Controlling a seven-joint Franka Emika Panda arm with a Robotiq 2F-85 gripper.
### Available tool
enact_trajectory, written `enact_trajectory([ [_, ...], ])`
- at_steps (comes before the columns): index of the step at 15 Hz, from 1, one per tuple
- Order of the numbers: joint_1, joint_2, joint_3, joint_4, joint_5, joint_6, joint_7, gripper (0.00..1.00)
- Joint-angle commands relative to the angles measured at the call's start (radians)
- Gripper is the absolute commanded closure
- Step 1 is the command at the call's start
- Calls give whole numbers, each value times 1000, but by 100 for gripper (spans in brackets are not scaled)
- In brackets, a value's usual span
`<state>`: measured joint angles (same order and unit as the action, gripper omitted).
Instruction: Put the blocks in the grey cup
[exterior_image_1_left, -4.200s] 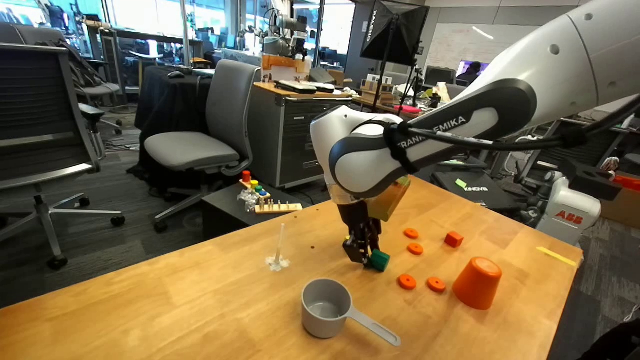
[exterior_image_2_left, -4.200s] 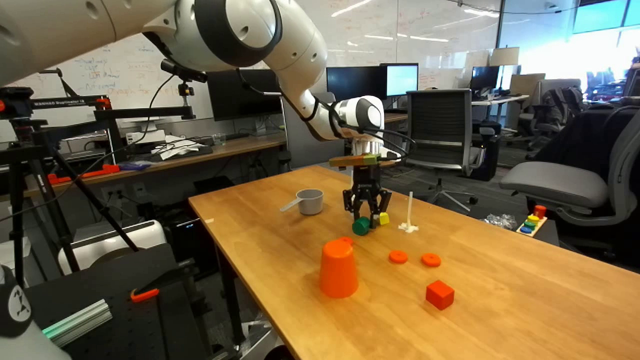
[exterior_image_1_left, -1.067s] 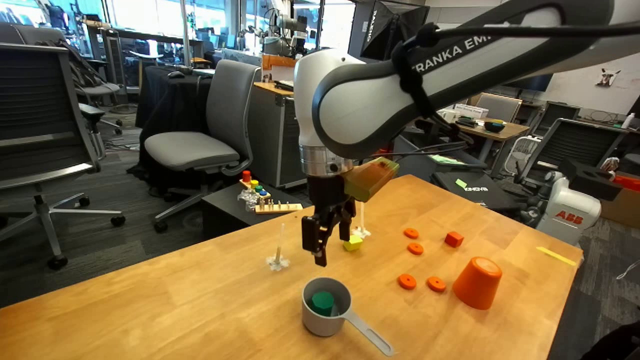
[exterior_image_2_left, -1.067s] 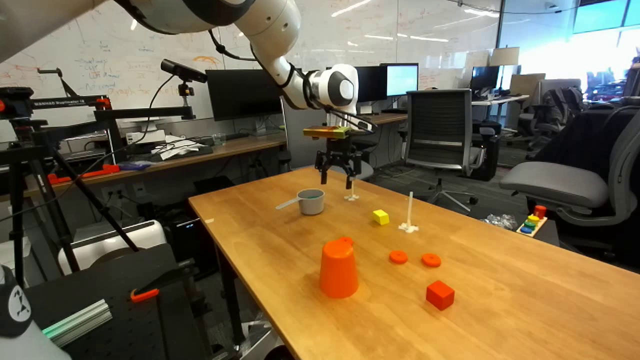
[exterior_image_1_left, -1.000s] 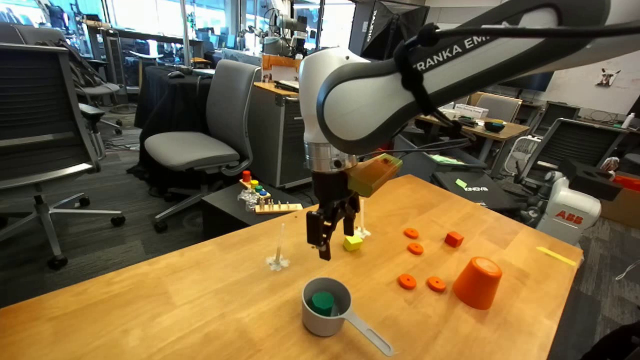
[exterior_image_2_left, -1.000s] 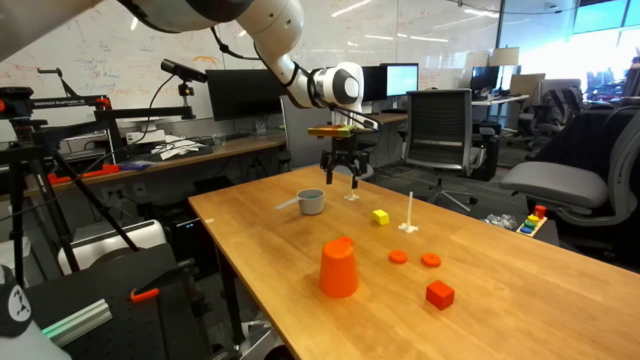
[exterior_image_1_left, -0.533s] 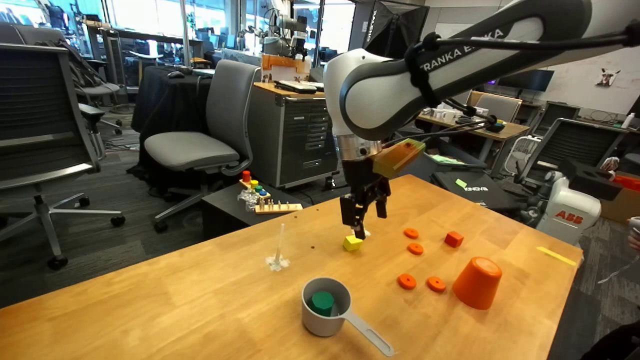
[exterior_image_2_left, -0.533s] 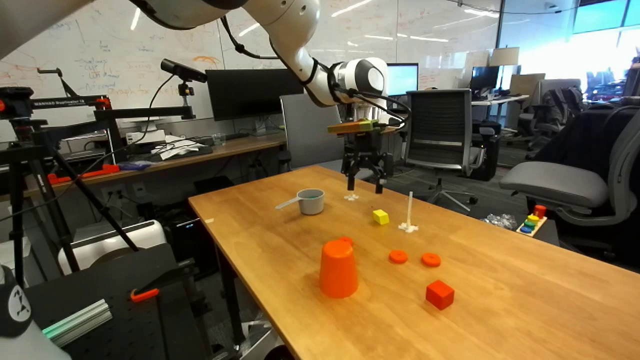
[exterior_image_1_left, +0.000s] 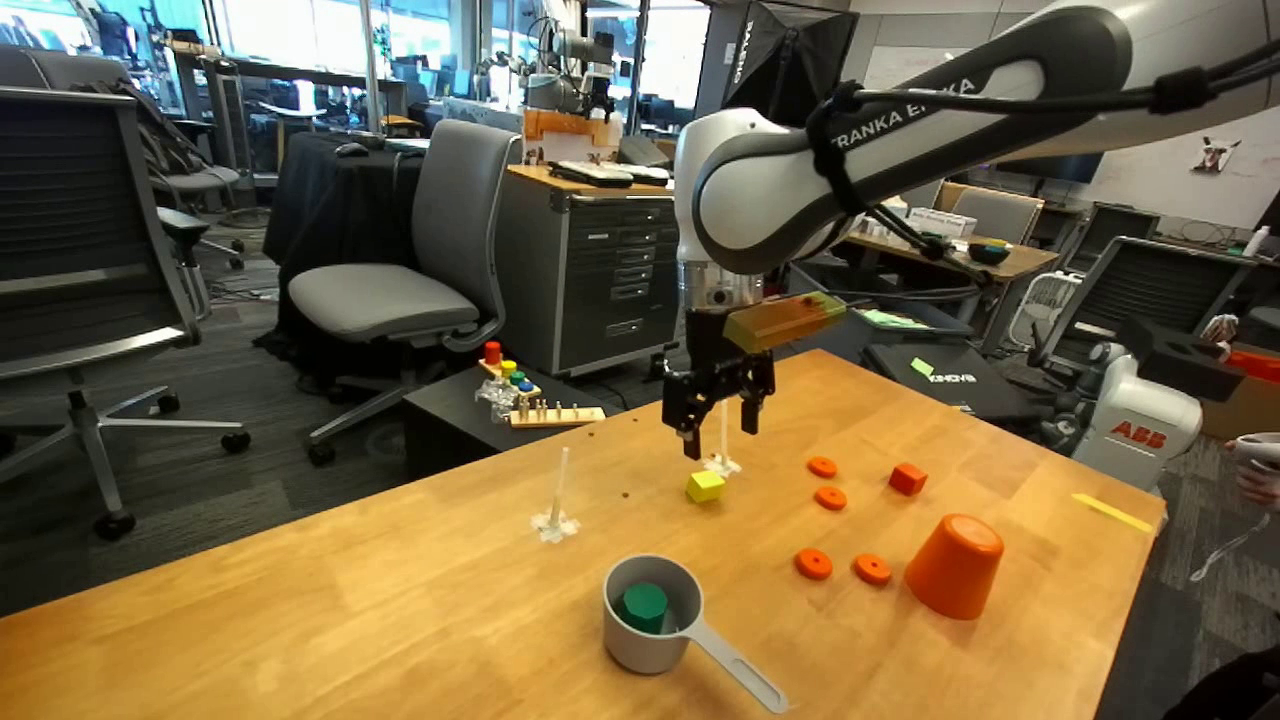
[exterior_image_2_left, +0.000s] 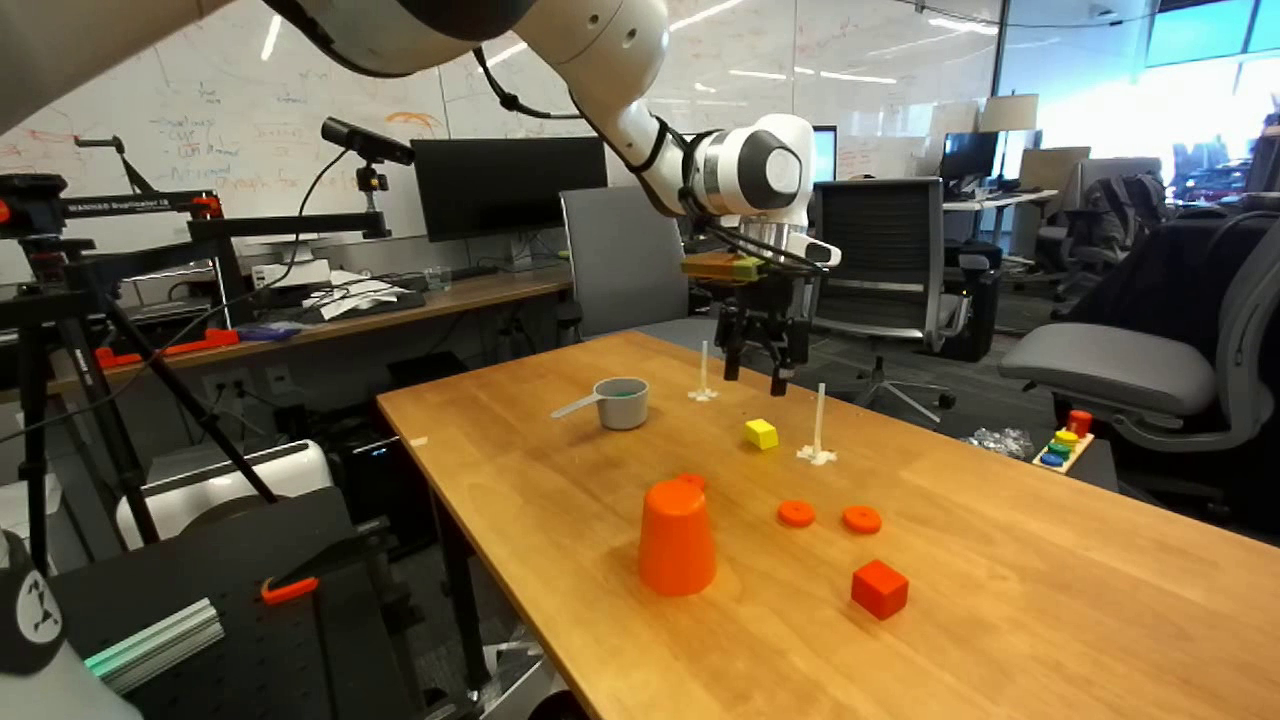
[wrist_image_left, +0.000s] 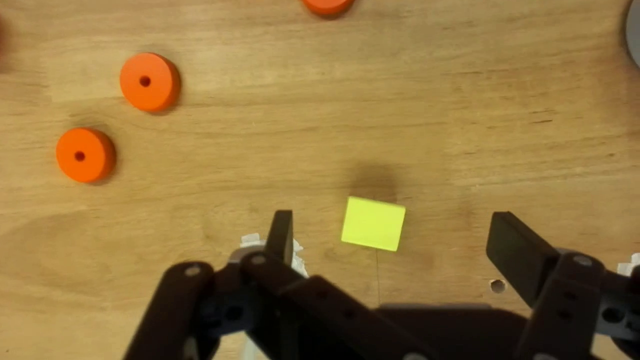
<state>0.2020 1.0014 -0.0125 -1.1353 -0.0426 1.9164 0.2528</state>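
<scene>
Office chairs (exterior_image_1_left: 385, 300) stand beyond my wooden table (exterior_image_1_left: 300, 620). My pincer (exterior_image_2_left: 755, 377) hangs above it, spread wide with nothing in its grasp. Below, in the wrist view, the yellow block (wrist_image_left: 373, 223) shows between its jaws. Farther out, the grey cup (exterior_image_1_left: 640, 653) now holds the green block (exterior_image_1_left: 643, 607), which a few seconds ago lay on the table at the pincer. Since then I've swung from the cup toward the yellow block, so I judge that to be my next pick. Off to another side are orange discs (exterior_image_1_left: 872, 569), a red cube (exterior_image_1_left: 908, 479) and an upturned orange cup (exterior_image_1_left: 955, 567); if discs count as blocks, most of the job remains.
</scene>
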Motion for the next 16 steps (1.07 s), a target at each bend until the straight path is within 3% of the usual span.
enact_trajectory([
  [1, -2, 9, 5, 13, 0, -3, 5, 0],
  [9, -2, 70, 16, 21, 35, 143, 68, 0],
  [16, -9, 92, 11, 15, 57, 170, 107, 0],
])
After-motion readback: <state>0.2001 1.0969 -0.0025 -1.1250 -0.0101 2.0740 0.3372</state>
